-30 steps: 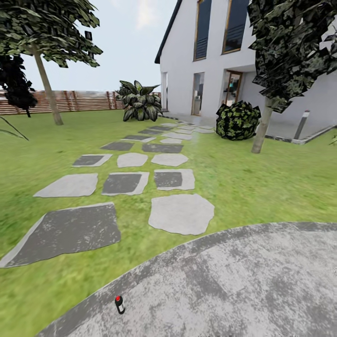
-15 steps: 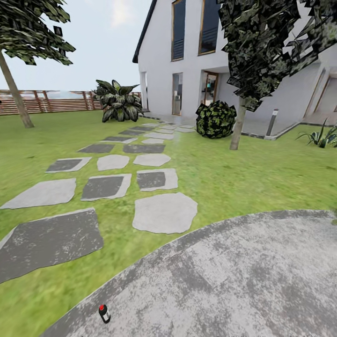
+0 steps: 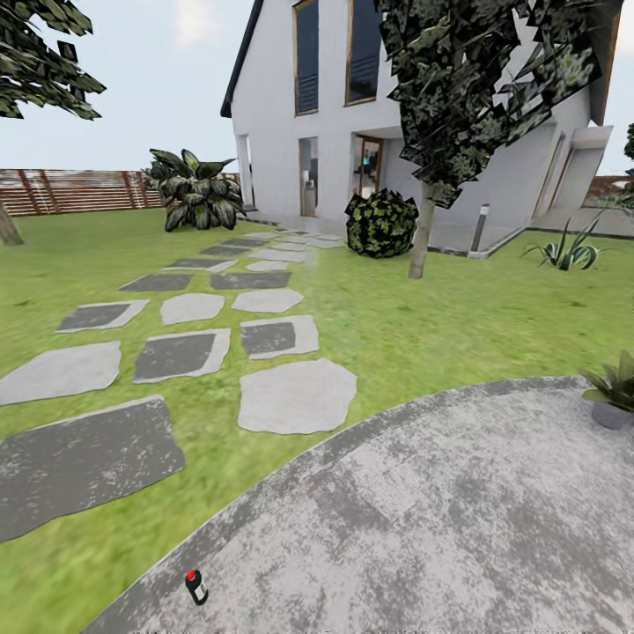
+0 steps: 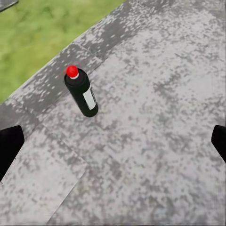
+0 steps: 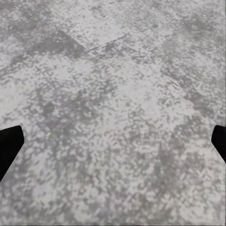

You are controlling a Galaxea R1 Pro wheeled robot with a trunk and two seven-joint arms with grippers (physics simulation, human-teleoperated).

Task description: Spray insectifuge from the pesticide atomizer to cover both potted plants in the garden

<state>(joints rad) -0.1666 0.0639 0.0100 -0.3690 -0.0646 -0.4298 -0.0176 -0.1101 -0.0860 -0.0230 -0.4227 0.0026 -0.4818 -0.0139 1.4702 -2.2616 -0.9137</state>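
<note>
Nothing of the job is done yet, as I judge it: the bottle point(image 4: 81, 92) stands untouched on the stone patio point(image 3: 423, 528), close to its curved edge where the grass point(image 3: 106, 546) begins, dark with a red cap and a pale label, not the whitish trigger head I would expect, so I take it for the sprayer with some doubt. My left end effector point(image 4: 113, 141) hangs above the paving with its fingers spread wide and nothing between them, the bottle a little ahead of it; my right end effector point(image 5: 113, 141) is likewise released and empty over bare stone. Left to do: grasp the bottle, then reach and spray both plants. One potted plant point(image 3: 613, 396) in a grey pot sits at the patio's far right rim; I cannot see the second. The patio gives me broad flat room between bottle and pot. Farther off, stepping stones point(image 3: 295, 396) run across the lawn toward the house point(image 3: 291, 114), with a tree point(image 3: 423, 229) and a bush point(image 3: 380, 224) well clear.
</note>
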